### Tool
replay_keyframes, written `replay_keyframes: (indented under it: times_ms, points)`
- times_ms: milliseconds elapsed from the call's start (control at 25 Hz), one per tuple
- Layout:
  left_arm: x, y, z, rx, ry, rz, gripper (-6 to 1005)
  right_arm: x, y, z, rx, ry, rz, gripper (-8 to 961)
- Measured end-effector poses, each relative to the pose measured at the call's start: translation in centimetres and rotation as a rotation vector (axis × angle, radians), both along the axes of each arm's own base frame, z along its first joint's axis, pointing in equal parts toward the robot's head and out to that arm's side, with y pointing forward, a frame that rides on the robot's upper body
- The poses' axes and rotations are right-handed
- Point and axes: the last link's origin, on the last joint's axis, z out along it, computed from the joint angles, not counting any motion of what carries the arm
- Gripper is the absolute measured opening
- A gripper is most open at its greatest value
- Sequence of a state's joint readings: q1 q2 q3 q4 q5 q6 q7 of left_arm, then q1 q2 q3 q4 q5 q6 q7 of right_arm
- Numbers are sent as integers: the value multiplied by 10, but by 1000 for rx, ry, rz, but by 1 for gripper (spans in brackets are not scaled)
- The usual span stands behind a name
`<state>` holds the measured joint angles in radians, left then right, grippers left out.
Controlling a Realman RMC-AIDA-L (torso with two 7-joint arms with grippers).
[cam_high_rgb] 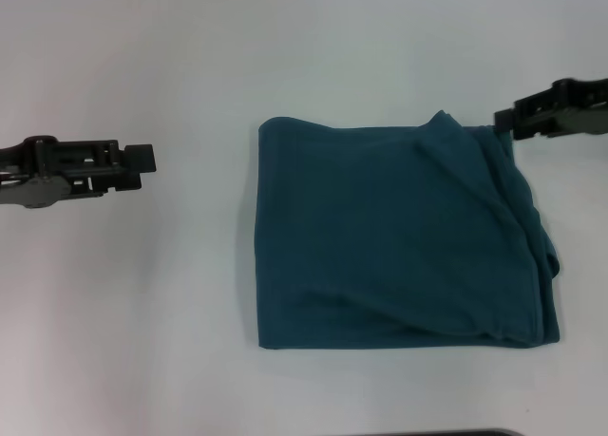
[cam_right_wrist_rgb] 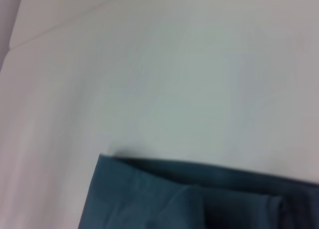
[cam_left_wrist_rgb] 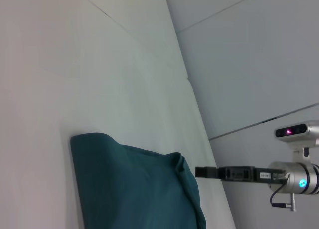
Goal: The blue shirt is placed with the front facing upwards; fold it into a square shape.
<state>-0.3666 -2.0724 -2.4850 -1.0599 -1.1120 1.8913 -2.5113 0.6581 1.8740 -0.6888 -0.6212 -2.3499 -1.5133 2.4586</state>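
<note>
In the head view, the blue shirt [cam_high_rgb: 399, 236] lies folded into a near-square block at the centre right of the frame on the white counter [cam_high_rgb: 142, 341], plain teal side up, with no lettering showing. Its right edge is bulkier and rumpled, with a loose fold running down from the upper right corner. The left pincer [cam_high_rgb: 142, 159] hangs at the left edge of the frame, well apart from the shirt's left side; it holds nothing, and how far it is open I cannot tell. The right pincer [cam_high_rgb: 506, 123] sits at the upper right, its tip just beside the shirt's upper right corner, touching or nearly so; whether it grips cloth cannot be told. The right arm is clearly the nearer one, and the untidy edge lies just below and right of its tip.

In the left wrist view, the shirt [cam_left_wrist_rgb: 134, 189] fills the lower middle, and the right pincer [cam_left_wrist_rgb: 209, 172] shows farther off, level with the raised corner fold.

The right wrist view shows only the shirt's folded edge [cam_right_wrist_rgb: 199, 199] along the bottom over bare counter [cam_right_wrist_rgb: 159, 79].
</note>
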Motion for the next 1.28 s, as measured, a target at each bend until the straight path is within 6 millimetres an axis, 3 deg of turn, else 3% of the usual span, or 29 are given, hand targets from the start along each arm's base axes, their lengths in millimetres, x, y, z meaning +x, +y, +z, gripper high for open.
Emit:
replay_keyframes:
  times_ms: [160,280,560,600,640,800,1120,1280]
  points:
    - [-1,0,2,8,3,-4,579,-6,0,7,-8,9,31,371]
    - [-3,-3,-1,1,30,-43,579,-16,-3,-1,-44,29,80,396]
    - [-6,-7,-53,-139,169,9,579,-17,-9,-13,-55,53,93,416]
    - [-6,-7,-53,-139,169,9,580,-17,-9,-13,-54,53,93,415]
    - [-1,0,-68,-161,219,15,580,-17,-9,-13,-53,53,93,414]
    - [5,11,-88,-192,291,33,580,-16,-10,-13,-52,51,100,414]
    - [16,25,-113,-209,313,18,580,-14,-11,-15,-50,51,105,414]
    - [23,29,-114,-195,312,-21,581,-14,-11,-13,-45,51,105,414]
